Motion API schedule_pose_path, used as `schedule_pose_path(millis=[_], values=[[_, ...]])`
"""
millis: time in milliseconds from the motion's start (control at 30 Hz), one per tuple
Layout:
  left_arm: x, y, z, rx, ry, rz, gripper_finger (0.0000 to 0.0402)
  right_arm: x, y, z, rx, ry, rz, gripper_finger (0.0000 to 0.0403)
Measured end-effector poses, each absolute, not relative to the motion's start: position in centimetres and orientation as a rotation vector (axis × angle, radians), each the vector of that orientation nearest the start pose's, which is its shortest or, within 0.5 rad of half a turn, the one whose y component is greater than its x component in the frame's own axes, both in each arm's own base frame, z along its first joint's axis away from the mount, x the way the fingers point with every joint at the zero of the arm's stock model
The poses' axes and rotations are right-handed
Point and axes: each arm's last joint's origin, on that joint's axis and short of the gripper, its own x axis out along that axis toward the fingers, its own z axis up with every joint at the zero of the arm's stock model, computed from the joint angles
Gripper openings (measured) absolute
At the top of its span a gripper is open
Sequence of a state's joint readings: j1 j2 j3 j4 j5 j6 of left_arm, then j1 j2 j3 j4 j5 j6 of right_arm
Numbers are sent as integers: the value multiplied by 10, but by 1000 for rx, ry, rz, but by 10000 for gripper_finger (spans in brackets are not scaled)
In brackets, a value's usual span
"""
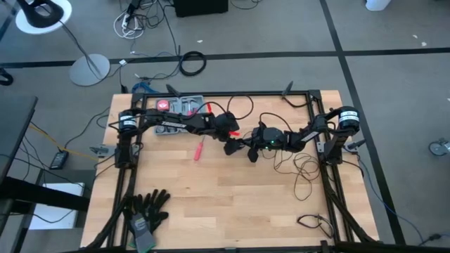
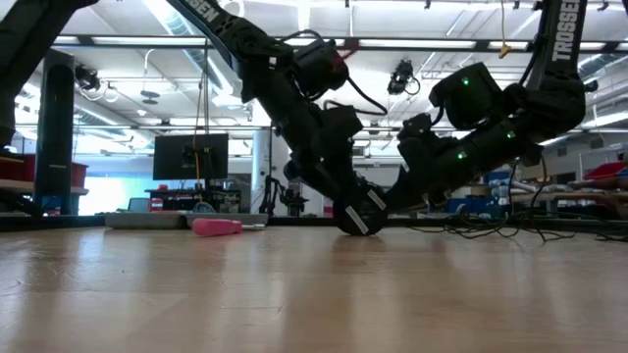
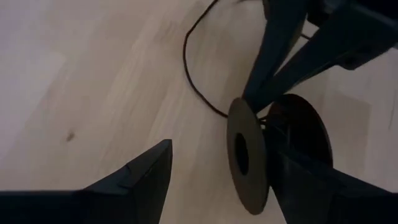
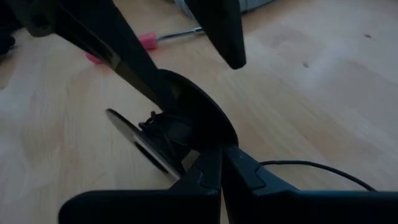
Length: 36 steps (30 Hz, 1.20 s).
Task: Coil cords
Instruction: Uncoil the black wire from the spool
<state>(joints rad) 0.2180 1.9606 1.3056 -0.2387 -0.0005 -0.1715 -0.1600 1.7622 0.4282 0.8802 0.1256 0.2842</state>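
Note:
The cord's round black puck (image 3: 247,155) is a small reel of two discs, and it stands on edge on the table's middle (image 2: 357,218). Thin black wire (image 3: 189,68) runs off it to loose loops (image 1: 304,169) at the table's right. My right gripper (image 4: 222,158) comes from the right and is shut on the puck. My left gripper (image 3: 224,158) comes from the left, low over the table, and is open. The puck stands at one of its two fingers. My left gripper has one finger (image 4: 134,59) against the puck's outer disc (image 4: 186,99), slanting down from the table's left. Its other finger (image 4: 217,31) stands free of the puck. My right gripper pinches the rim of a disc (image 4: 198,146) between its two shut fingers, slanting down from the table's right. Some wound wire (image 4: 158,127) shows between the discs. The puck is tilted, its lower edge at the table.
A pink-handled screwdriver (image 1: 200,149) lies just left of the grippers. A grey tool tray (image 1: 179,107) stands at the far left. Black gloves (image 1: 146,211) lie at the near left. A small wire bundle (image 1: 316,223) lies at the near right.

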Motion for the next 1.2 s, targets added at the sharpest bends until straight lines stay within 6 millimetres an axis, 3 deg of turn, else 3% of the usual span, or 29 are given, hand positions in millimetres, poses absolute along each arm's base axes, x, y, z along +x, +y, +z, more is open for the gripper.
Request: schedule_pose_path(millis=[100,200,433,600,767,1067,1200], values=[[403,88,169,-261,876,259,240,268,-47,96,285,415,-344,1],[403,88,168,-265,876,242,197,269,-47,96,285,414,-344,1],[403,86,168,-253,888,199,18,268,-49,99,247,412,-339,5],[392,84,179,-168,946,275,4,267,-51,115,221,361,-345,16],[381,73,191,25,1026,396,2,265,-51,125,202,333,-370,15],[388,16,194,428,1004,503,1,265,-51,124,202,340,-375,16],[391,1,189,501,1000,522,3,265,-51,124,202,341,-375,18]])
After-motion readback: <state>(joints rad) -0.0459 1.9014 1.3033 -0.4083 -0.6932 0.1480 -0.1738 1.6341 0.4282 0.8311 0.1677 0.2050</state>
